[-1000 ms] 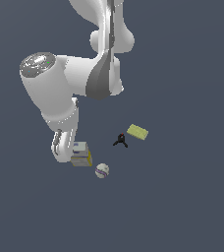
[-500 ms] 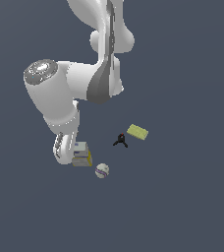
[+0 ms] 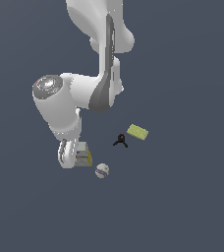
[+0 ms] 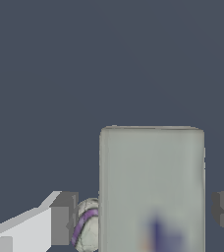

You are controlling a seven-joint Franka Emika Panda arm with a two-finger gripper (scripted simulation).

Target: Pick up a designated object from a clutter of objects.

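Observation:
The designated object, a grey-white carton (image 3: 83, 154) with yellow edges, lies at the exterior view's left end of the clutter. In the wrist view the carton (image 4: 151, 182) fills the space between my two fingers (image 4: 64, 218), with a small gap on each side and a bluish mark on its face. My gripper (image 3: 70, 156) hangs over it, open and straddling it (image 4: 146, 215). The arm hides part of the carton in the exterior view.
A white ball with a purple stripe (image 3: 102, 170) sits close beside the carton and shows next to one finger as the ball (image 4: 87, 224). A small black clamp (image 3: 120, 141) and a flat yellow-green block (image 3: 137, 132) lie further to the exterior view's right.
The arm has sunk lower and shifted slightly towards the exterior view's right, bringing the hand down around the carton. The objects have not moved.

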